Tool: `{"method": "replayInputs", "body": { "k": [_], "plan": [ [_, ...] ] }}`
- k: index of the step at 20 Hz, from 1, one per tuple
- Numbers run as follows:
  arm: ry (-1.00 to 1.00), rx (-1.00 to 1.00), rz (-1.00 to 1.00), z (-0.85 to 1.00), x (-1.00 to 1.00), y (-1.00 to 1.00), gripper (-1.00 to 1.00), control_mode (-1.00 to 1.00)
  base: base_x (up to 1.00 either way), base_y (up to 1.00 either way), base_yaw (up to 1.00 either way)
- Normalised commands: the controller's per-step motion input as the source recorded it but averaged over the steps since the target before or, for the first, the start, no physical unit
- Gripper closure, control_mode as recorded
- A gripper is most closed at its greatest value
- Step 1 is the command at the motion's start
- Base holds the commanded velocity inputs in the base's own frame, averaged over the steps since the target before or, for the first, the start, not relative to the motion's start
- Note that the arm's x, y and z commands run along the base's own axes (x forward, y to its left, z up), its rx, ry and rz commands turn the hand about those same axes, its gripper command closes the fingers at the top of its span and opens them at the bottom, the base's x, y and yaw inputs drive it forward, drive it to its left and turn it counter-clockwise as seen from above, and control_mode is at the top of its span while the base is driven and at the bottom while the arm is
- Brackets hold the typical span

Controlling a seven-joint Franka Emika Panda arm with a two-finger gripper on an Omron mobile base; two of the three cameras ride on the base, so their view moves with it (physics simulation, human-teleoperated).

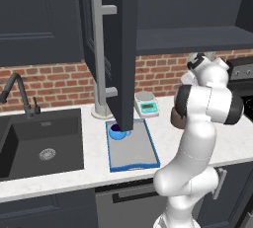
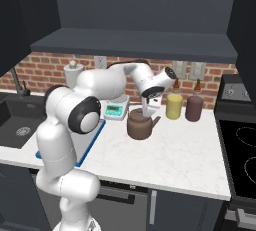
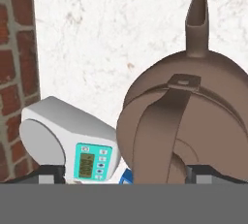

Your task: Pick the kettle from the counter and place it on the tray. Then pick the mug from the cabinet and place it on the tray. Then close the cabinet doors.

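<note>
Two doors: the cabinet doors (image 1: 116,49) stand open above the counter; one door edge with its grey bar handle (image 1: 101,57) hangs in front of the tray in the left base view.
Cabinet: the cabinet (image 2: 135,20) is dark navy, with a dark shelf above the brick wall (image 2: 45,70).
Counter: the counter (image 2: 175,155) is white stone, with a dark sink (image 1: 42,140) and a faucet (image 1: 20,94) on its left part.
Tray: the tray (image 1: 136,148) lies flat between the sink and the arm; the scale (image 1: 147,104) stands just behind it.
Kettle: the kettle (image 2: 141,124) stands upright on the counter, to the right of the tray, spout toward the canisters (image 2: 184,107).
Gripper: the gripper (image 2: 150,109) hovers just above the kettle handle; its jaws are wide apart, one tip on each side of the handle, and hold nothing.
Mug: the mug (image 1: 118,131) sits on the far left corner of the tray, partly hidden by the door.
</note>
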Motion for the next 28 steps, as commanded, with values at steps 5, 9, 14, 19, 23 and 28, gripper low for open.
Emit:
{"method": "replayInputs", "body": {
  "k": [5, 9, 14, 19, 23, 28],
  "plan": [
    [0.04, 0.0, 0.0, -0.26, 0.0, 0.0, 1.0, -1.0, 0.0, 0.0, 0.0],
    [0.0, 0.0, 0.0, -0.26, 0.0, 0.0, 1.0, -1.0, 0.0, 0.0, 0.0],
    [0.0, 0.01, 0.0, -0.13, -0.12, 0.0, 1.0, -1.0, 0.0, 0.0, 0.0],
    [-0.05, 0.04, 0.0, -0.02, -0.45, 0.0, 1.0, -1.0, 0.0, 0.0, 0.0],
    [-0.05, 0.05, -0.01, 0.0, -0.68, 0.01, 1.0, -1.0, 0.0, 0.0, 0.0],
    [-0.04, 0.03, -0.02, 0.19, -0.79, 0.07, 1.0, -1.0, 0.0, 0.0, 0.0]
  ]
}}
